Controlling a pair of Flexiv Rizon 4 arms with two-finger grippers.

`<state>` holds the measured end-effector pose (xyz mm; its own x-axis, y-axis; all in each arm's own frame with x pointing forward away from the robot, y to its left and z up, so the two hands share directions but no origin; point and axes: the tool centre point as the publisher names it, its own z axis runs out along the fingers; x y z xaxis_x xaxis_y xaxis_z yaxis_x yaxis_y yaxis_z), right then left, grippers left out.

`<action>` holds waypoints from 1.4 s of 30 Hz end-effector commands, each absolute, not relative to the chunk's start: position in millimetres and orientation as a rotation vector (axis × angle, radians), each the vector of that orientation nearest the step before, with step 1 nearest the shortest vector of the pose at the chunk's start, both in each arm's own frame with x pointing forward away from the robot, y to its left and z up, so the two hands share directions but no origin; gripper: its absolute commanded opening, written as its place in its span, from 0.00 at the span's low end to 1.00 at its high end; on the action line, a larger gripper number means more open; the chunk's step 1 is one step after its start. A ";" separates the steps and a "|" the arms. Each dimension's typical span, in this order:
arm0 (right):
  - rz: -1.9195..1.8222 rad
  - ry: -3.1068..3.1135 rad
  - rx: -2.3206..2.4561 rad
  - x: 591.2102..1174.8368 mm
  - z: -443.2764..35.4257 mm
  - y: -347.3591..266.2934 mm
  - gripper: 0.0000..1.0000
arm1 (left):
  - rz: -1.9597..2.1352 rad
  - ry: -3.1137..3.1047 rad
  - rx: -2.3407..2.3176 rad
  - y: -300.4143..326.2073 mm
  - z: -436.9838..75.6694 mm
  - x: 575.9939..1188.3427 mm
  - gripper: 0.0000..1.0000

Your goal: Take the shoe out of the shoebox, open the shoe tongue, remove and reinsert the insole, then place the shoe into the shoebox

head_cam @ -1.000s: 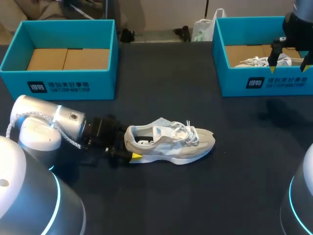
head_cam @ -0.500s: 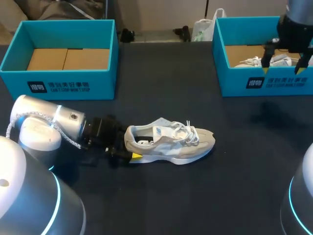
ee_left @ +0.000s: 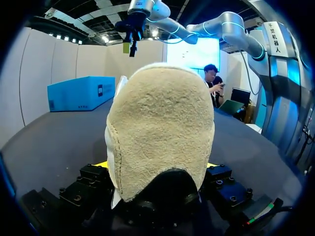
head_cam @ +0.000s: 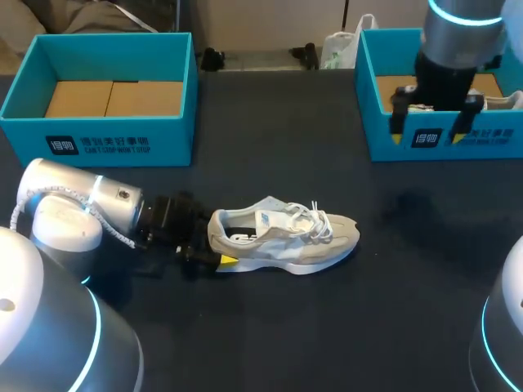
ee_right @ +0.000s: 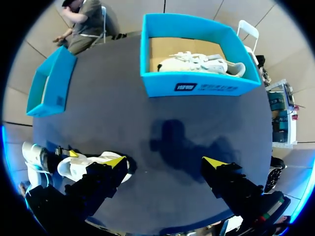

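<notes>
Left tool (head_cam: 214, 243): we are gripping the heel of the shoe (head_cam: 286, 237), which is lying on the desk (head_cam: 270, 343). Right tool (ee_right: 165, 162): hanging released before the right shoebox (head_cam: 507, 135). Shoeboxes, two: left shoebox (head_cam: 98, 145) empty, the right holding a second shoe (ee_right: 199, 63). We are judging the shoe out; tongue, insole and return are pending.

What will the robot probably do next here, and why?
Probably the right gripper should move over to the shoe and reach for its tongue. The left gripper is shut on the heel, steadying the shoe on the table, while the right one hangs open by the box, apart from the shoe.
</notes>
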<state>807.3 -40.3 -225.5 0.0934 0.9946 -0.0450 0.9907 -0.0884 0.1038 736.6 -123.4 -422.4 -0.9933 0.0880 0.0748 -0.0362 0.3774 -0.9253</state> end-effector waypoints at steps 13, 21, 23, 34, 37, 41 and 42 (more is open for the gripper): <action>0.017 2.010 2.178 766.9 -227.2 64.1 1.00 | 1.686 -2.513 -0.050 -124.3 -423.5 736.2 0.00; 0.070 1.996 2.175 750.9 -244.6 114.1 1.00 | 1.686 -2.513 -0.050 -124.3 -423.5 736.2 0.00; 0.031 1.995 2.165 746.8 -248.1 128.0 1.00 | 1.686 -2.513 -0.050 -124.3 -423.5 736.2 0.00; -0.019 1.987 2.188 728.2 -252.8 185.0 1.00 | 1.686 -2.513 -0.050 -124.3 -423.5 736.2 0.00; -0.043 1.989 2.172 728.6 -254.5 196.4 1.00 | 1.686 -2.513 -0.050 -124.3 -423.5 736.2 0.00; -0.076 1.997 2.162 728.6 -259.6 204.6 1.00 | 1.686 -2.513 -0.050 -124.3 -423.5 736.2 0.00; -0.074 1.991 2.165 728.3 -260.4 205.6 1.00 | 1.686 -2.513 -0.050 -124.3 -423.5 736.2 0.00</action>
